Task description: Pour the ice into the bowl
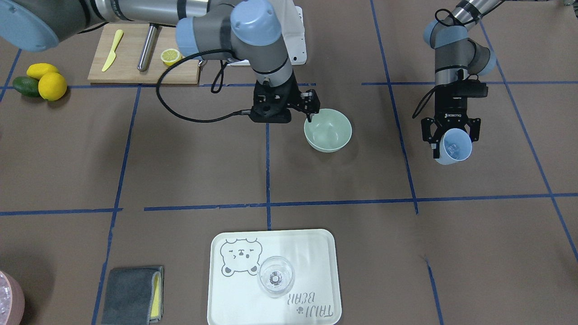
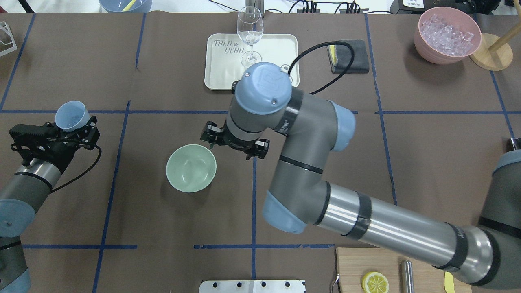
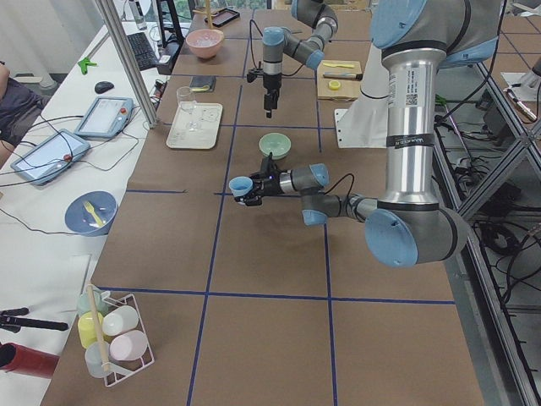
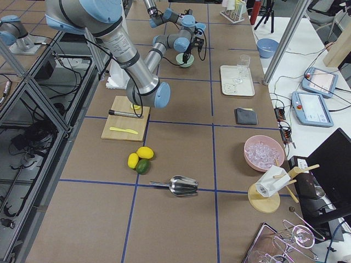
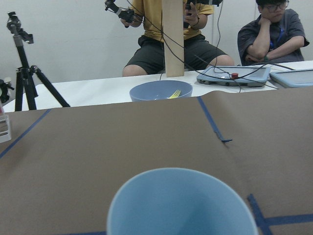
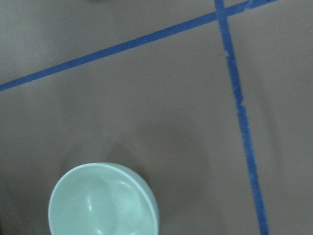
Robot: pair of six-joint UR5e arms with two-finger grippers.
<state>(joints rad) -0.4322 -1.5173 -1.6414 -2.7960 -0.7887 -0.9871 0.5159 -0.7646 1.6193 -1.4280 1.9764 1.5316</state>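
Now the bowl (image 1: 335,142) sits flat on the brown table (image 1: 180,158), which has blue tape lines stuck across it. The bowl is round, smooth and not shiny, a soft pale green. Nothing is inside it.

The light blue cup (image 1: 457,155) is smooth and round too, and smaller than the bowl. The left gripper (image 1: 451,135) has its two black fingers closed around the cup's sides and holds it up off the table. The cup is held roughly upright, and the front-facing view looks down into its open mouth. The ice (image 1: 453,148) is inside the cup, a few tiny clear bits that look like glass. They are too small to count.

The cup and the ice are well apart from the bowl, out to the robot's left side, with a blue tape line between them.

The right gripper (image 1: 310,110) hangs just beside the bowl, and its black fingertips are well above the bowl's rim. Its fingers are spread wide open. Its wrist camera looks down on the table and shows the bowl low in the left corner.

Far off at the table's edge is a pink container (image 2: 423,44) full of clear cubes.
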